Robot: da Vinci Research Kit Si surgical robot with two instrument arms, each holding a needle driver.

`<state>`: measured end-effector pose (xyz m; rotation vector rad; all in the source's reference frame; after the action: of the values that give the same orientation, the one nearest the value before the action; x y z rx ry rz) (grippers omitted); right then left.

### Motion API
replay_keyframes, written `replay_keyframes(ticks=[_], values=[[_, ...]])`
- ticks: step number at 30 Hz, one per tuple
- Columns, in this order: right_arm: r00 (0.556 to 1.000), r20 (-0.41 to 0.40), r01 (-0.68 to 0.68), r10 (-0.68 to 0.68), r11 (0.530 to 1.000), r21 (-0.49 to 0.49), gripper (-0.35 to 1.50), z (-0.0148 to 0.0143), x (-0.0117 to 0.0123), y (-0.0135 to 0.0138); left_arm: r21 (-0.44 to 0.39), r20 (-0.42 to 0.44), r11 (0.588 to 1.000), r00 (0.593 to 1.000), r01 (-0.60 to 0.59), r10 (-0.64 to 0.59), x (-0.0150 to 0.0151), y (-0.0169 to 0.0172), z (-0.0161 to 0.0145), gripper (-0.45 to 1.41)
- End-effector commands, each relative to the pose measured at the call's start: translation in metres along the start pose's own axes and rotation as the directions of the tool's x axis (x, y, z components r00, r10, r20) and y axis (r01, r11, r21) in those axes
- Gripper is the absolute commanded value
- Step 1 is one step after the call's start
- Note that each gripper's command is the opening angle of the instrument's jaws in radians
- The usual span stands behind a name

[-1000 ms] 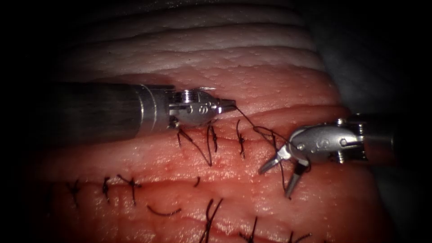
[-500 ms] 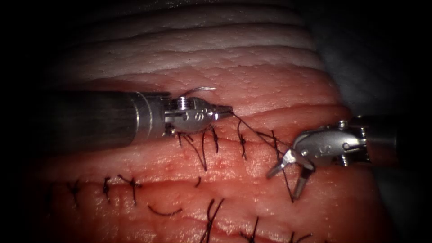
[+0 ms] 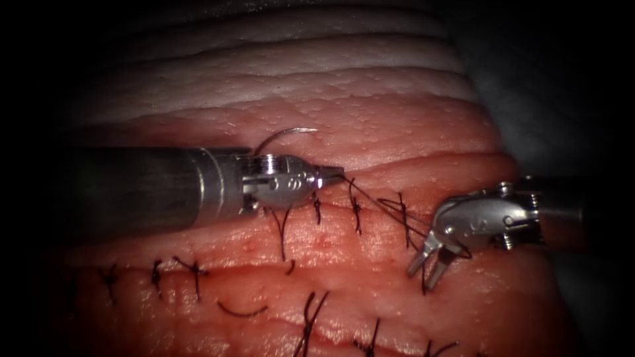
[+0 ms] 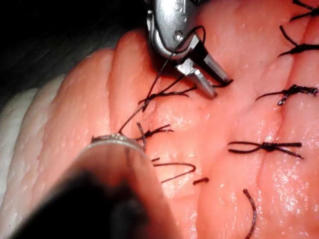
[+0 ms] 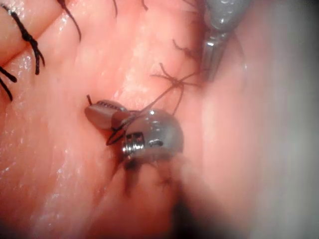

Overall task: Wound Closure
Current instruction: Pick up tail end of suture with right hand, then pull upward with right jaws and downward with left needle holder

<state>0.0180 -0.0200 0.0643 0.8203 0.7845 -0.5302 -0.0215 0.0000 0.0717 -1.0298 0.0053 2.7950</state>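
Now the left gripper is clamped on the thread, which runs to and loops around the right gripper (its jaws parted, holding nothing). Above the left tool's wrist, the curved needle lies free on the tissue, not driven in, near the cut.

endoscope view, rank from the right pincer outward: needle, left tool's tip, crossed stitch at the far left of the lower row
From the right pincer, open and holding nothing:
1. Left pincer, shut on the thread, to its left above the cut.
2. Needle, lying free on the tissue, not gripped, behind the left tool.
3. Crossed stitch, lower row, far left.
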Motion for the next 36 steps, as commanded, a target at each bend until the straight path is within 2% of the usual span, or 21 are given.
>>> replay_keyframes(ticks=[1, 6, 8, 9, 10, 14, 18, 24, 28, 34, 36], values=[[1.000, -0.023, 0.003, -0.003, 1.000, -0.005, -0.35, 0.0007, 0.0004, 0.0012, 0.002, 0.000, 1.000, 1.000, -0.003, 0.003, 0.0002, 0.0001, 0.0006, -0.45], [0.992, -0.123, -0.012, 0.009, 1.000, -0.018, -0.35, 0.0005, 0.0012, 0.0025, -0.001, 0.002, 1.000, 1.000, -0.012, 0.012, 0.0006, 0.0018, -0.0001, -0.45], [0.981, -0.178, -0.083, 0.078, 0.996, -0.020, -0.35, -0.0001, 0.0014, 0.0030, -0.001, 0.001, 1.000, 1.000, -0.016, 0.016, 0.0007, 0.0025, -0.0004, -0.45], [0.960, -0.252, -0.129, 0.122, 0.992, -0.012, -0.35, -0.0010, 0.0016, 0.0036, -0.001, -0.001, 1.000, 1.000, -0.023, 0.023, 0.0007, 0.0033, -0.0009, -0.45], [0.960, -0.252, -0.129, 0.122, 0.992, -0.012, -0.35, -0.0010, 0.0016, 0.0036, -0.001, -0.001, 1.000, 1.000, -0.023, 0.023, 0.0007, 0.0033, -0.0009, -0.45], [0.923, -0.348, -0.184, 0.161, 0.982, -0.034, -0.35, -0.0028, 0.0018, 0.0042, -0.006, 0.000, 0.999, 0.999, -0.036, 0.036, 0.0004, 0.0048, -0.0018, -0.45], [0.863, -0.458, -0.269, 0.212, 0.961, -0.062, -0.35, -0.0044, 0.0018, 0.0047, -0.013, 0.005, 0.999, 0.999, -0.050, 0.050, 0.0002, 0.0064, -0.0025, -0.45], [0.834, -0.499, -0.314, 0.233, 0.946, -0.083, -0.35, -0.0052, 0.0016, 0.0050, -0.029, 0.020, 0.997, 0.998, -0.066, 0.067, 0.0004, 0.0094, -0.0032, -0.45], [0.785, -0.543, -0.392, 0.298, 0.918, -0.063, -0.35, -0.0056, 0.0010, 0.0051, -0.047, 0.033, 0.995, 0.996, -0.083, 0.084, 0.0008, 0.0117, -0.0042, -0.45], [0.744, -0.575, -0.460, 0.340, 0.885, -0.072, -0.35, -0.0066, -0.0008, 0.0053, -0.076, 0.044, 0.992, 0.994, -0.098, 0.102, 0.0018, 0.0151, -0.0070, -0.45], [0.711, -0.601, -0.498, 0.366, 0.865, -0.063, -0.35, -0.0074, -0.0019, 0.0055, -0.095, 0.045, 0.988, 0.991, -0.124, 0.129, 0.0024, 0.0163, -0.0090, -0.45]])
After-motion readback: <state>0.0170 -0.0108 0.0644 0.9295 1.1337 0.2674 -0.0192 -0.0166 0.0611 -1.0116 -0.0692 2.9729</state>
